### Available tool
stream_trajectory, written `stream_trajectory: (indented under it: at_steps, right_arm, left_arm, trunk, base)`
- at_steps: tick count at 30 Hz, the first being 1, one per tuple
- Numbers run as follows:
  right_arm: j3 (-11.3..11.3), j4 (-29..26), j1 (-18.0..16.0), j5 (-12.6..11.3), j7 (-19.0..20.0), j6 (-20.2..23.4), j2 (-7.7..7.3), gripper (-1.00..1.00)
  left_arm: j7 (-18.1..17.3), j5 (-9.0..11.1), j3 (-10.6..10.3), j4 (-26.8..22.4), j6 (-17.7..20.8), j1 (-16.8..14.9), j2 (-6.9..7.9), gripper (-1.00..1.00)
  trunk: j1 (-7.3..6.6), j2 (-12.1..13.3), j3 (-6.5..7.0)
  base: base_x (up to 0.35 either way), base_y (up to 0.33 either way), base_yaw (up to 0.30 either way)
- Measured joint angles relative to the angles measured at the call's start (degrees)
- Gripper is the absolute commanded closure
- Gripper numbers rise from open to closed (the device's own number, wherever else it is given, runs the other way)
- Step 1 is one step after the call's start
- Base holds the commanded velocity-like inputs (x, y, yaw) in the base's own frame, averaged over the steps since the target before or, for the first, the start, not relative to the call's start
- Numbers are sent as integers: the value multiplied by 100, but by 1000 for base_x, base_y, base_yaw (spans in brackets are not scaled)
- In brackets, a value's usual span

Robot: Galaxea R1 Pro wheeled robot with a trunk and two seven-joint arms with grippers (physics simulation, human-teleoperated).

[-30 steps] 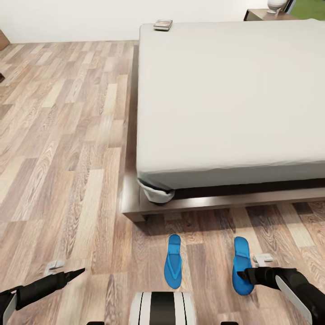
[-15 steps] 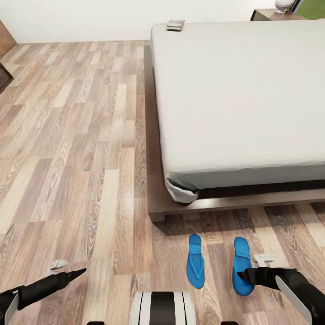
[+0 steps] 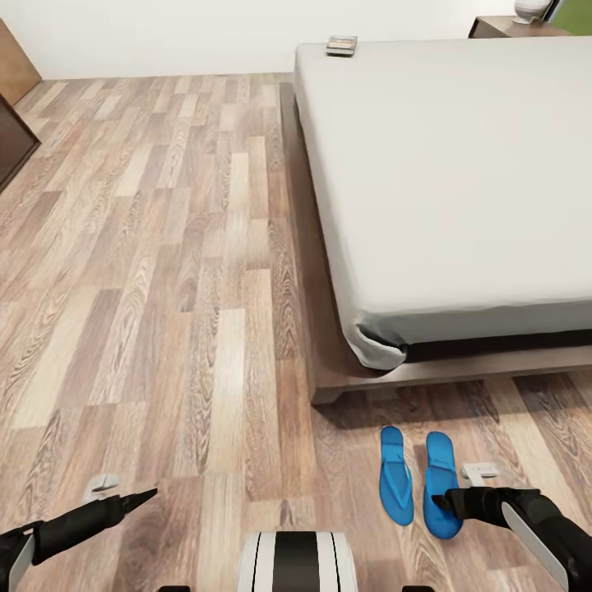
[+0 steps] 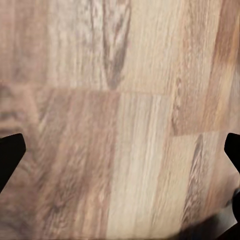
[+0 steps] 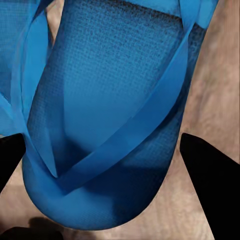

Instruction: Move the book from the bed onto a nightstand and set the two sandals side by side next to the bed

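Two blue sandals are side by side at lower right, just below the bed (image 3: 460, 181) corner: the left sandal (image 3: 395, 475) on the wood floor and the right sandal (image 3: 440, 481), whose lower end is hidden by the right gripper (image 3: 450, 501). That gripper's fingers hold it. The book (image 3: 341, 45) rests on the mattress's top-left corner, too small to read. The nightstand (image 3: 514, 26) is cut off at top right. The left gripper (image 3: 136, 499) hangs over bare floor, fingers apart.

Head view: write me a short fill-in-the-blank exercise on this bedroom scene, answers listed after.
1. The left bright-blue flip-flop sandal lies on the wood-plank ____.
2. The small dark paperback book rests on the bed's light-grey ____.
3. The right gripper holds one ____.
4. The left gripper's wrist view shows bare ____.

Missing words: floor; mattress; sandal; floor
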Motion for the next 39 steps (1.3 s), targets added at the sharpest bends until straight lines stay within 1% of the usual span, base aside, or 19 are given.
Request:
stream_trajectory:
  at_steps: [4,8,13,16,22,39]
  right_arm:
    - [-1,-5,0,-1,-1,4,-3,100]
    - [-1,-5,0,-1,-1,4,-1,100]
    - [-1,-5,1,-2,-1,4,-1,100]
    - [-1,-5,1,-2,-1,4,-1,100]
    - [-2,-8,1,-2,0,6,-2,100]
    - [3,-24,0,0,8,4,-1,100]
  left_arm:
    - [10,1,1,7,-9,0,-5,-100]
    - [19,2,0,21,-81,0,-5,-100]
    - [19,-1,4,160,-127,-1,1,-100]
    - [19,-1,3,172,-131,-1,-2,-100]
    - [23,0,3,177,-132,-1,-7,-100]
    - [19,-1,7,175,-128,-1,-7,-100]
  trunk:
    - [0,0,0]
    - [-3,0,0]
    - [-1,0,0]
    - [0,0,0]
    - [0,0,0]
    - [0,0,0]
  base:
    - [22,48,0]
    - [260,5,0]
    - [206,1,0]
    - [30,-17,0]
    - [12,-165,0]
    - [0,-5,0]
